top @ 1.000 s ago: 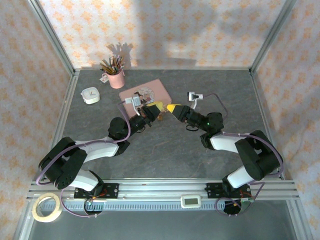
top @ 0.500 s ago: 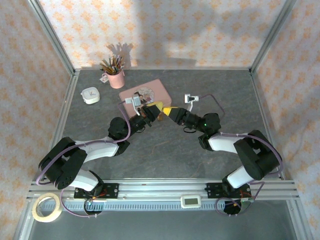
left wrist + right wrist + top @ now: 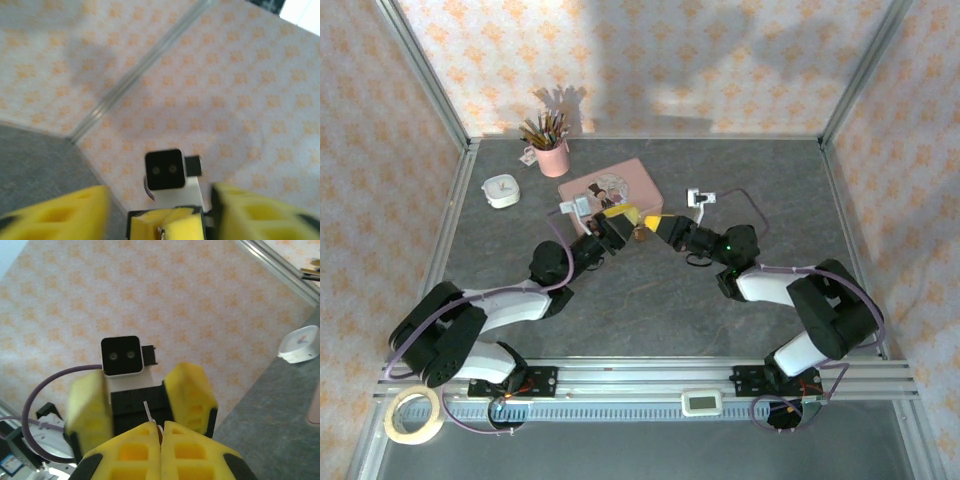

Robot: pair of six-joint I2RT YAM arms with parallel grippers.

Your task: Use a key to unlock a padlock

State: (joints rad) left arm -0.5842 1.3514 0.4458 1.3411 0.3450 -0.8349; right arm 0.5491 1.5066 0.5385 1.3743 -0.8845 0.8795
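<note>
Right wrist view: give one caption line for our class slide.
Right gripper shut on a thin silvery sliver, facing the open left gripper, clock behind.

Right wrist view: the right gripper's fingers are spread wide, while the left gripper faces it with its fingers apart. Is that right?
Not quite. The right gripper is not spread. The right wrist view shows its fingers pressed together, with what looks like the thin silvery key sticking up from between their tips. The rest holds: the left gripper faces it with its fingers apart.
</note>
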